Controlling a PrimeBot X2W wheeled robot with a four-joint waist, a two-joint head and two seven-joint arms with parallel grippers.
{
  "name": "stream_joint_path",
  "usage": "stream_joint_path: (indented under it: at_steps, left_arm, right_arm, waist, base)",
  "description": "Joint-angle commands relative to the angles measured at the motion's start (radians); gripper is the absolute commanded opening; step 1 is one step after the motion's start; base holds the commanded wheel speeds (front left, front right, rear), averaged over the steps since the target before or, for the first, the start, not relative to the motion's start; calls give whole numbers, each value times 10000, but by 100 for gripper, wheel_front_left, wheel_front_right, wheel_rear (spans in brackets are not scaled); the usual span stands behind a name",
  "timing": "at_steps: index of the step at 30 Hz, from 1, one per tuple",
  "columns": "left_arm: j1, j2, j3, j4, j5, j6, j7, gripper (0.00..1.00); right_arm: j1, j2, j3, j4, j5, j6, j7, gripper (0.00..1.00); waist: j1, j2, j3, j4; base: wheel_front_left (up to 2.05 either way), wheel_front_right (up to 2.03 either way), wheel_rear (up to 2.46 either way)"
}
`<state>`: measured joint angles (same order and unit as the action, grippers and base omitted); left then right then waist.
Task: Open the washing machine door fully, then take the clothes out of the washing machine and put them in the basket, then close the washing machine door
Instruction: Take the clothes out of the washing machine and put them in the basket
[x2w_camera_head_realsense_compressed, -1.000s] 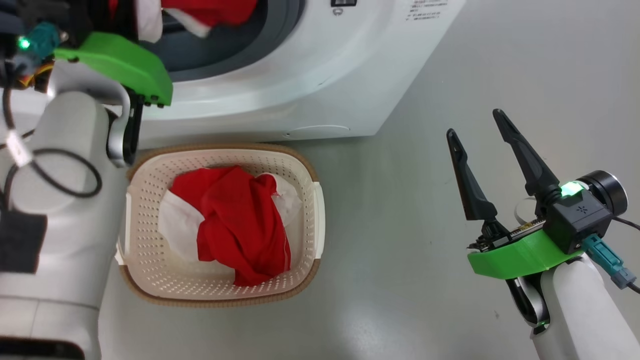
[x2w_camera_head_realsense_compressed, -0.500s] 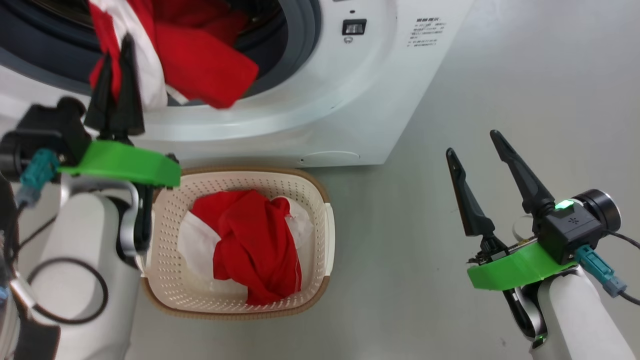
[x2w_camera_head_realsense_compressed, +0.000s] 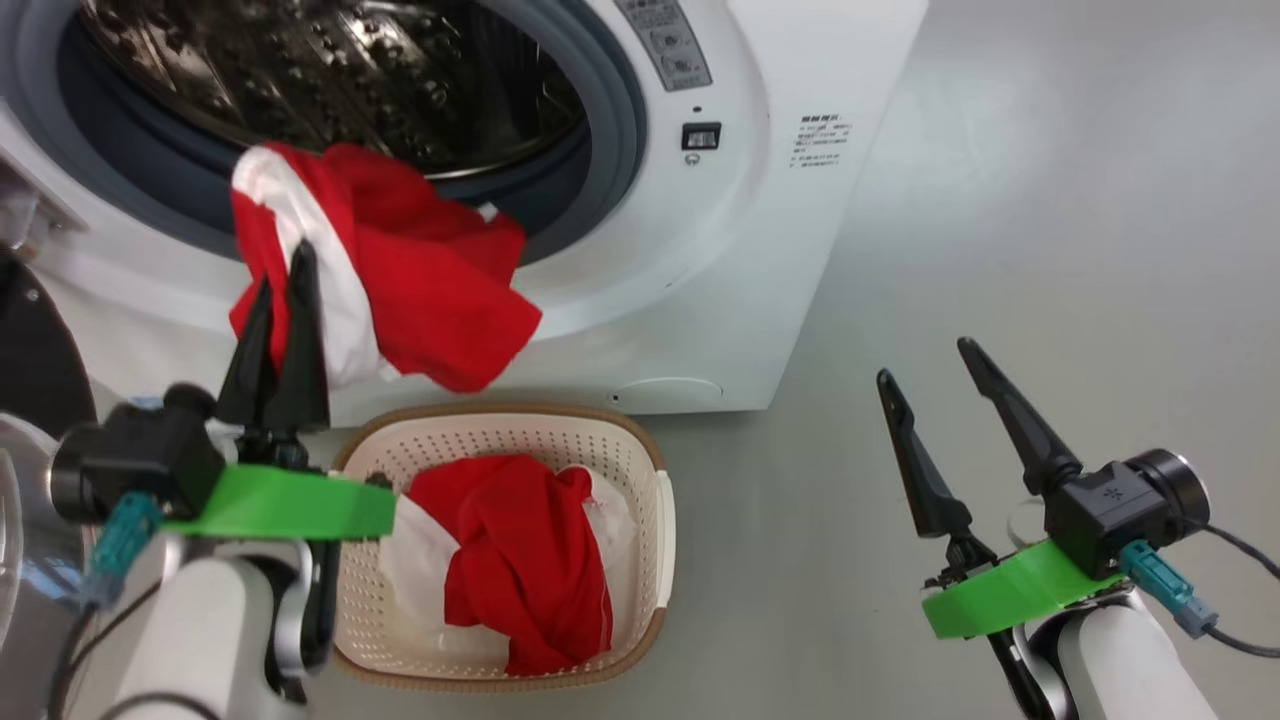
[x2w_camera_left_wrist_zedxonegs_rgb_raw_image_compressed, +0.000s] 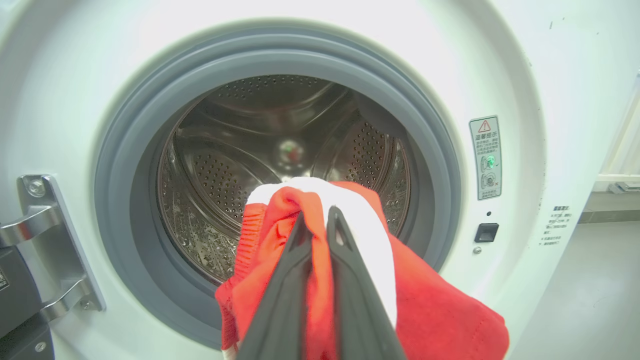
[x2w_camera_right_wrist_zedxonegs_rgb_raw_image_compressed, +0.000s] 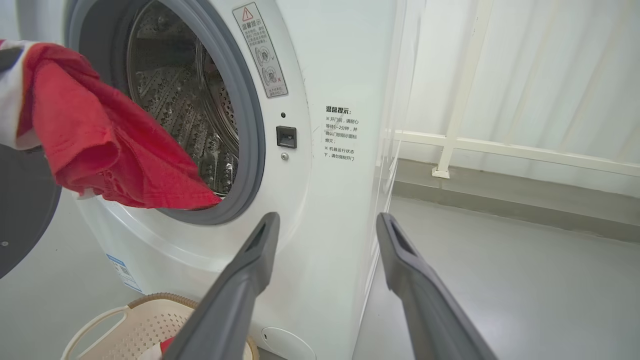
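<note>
The washing machine (x2w_camera_head_realsense_compressed: 760, 250) stands open, its steel drum bare inside. My left gripper (x2w_camera_head_realsense_compressed: 284, 268) is shut on a red and white garment (x2w_camera_head_realsense_compressed: 430, 290) of the clothes, which hangs outside the drum mouth, above the far left of the basket (x2w_camera_head_realsense_compressed: 520, 412). More red and white clothes (x2w_camera_head_realsense_compressed: 520, 560) lie in the basket. In the left wrist view my left gripper (x2w_camera_left_wrist_zedxonegs_rgb_raw_image_compressed: 318, 215) pinches the garment (x2w_camera_left_wrist_zedxonegs_rgb_raw_image_compressed: 440, 320) before the drum. The washing machine door (x2w_camera_head_realsense_compressed: 30, 350) is swung open at the left edge. My right gripper (x2w_camera_head_realsense_compressed: 925, 362) hangs open over the floor, right of the basket.
Bare grey floor (x2w_camera_head_realsense_compressed: 1000, 200) stretches to the right of the washer. In the right wrist view my right gripper (x2w_camera_right_wrist_zedxonegs_rgb_raw_image_compressed: 327, 217) faces the washer's front corner, with a white rail (x2w_camera_right_wrist_zedxonegs_rgb_raw_image_compressed: 500, 145) and curtain behind. The steel door hinge (x2w_camera_left_wrist_zedxonegs_rgb_raw_image_compressed: 40, 240) sits left of the drum mouth.
The head camera has tilted up, showing more of the drum. My left gripper has pulled the red garment out of the drum mouth and back towards the basket. The right gripper stays open.
</note>
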<state>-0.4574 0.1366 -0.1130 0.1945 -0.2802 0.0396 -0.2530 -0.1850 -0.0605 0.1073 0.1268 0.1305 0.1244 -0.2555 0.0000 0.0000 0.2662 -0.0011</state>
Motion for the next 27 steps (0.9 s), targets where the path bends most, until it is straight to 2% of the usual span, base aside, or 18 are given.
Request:
stream_joint_path:
  at_steps: [1, 9, 14, 20, 27]
  left_arm:
    - [357, 232, 337, -643, 81, 164, -56, 0]
    - [1434, 219, 264, -2030, 64, 444, 305, 0]
    - [1869, 29, 200, -2012, -188, 523, 537, 0]
    - [1757, -252, 129, -709, -678, 426, 615, 0]
    - [1034, -544, -8, 1756, -1316, 92, 587, 0]
  right_arm:
    - [170, 25, 194, -176, 57, 63, -63, 100]
    - [166, 60, 214, -170, 72, 63, -63, 100]
    - [82, 76, 232, -204, 91, 63, -63, 100]
    - [-59, 85, 229, -194, 12, 63, -63, 100]
    - [-252, 89, 254, -139, -43, 63, -63, 100]
  waist:
    - [0, 0, -375, -2]
    - [0, 0, -488, -100]
    - [0, 0, -317, -155]
    - [0, 0, 55, -131]
    - [0, 0, 625, -90]
  base:
    - [0, 0, 0]
    - [0, 0, 0]
    - [0, 0, 0]
    - [0, 0, 0]
    - [0, 0, 0]
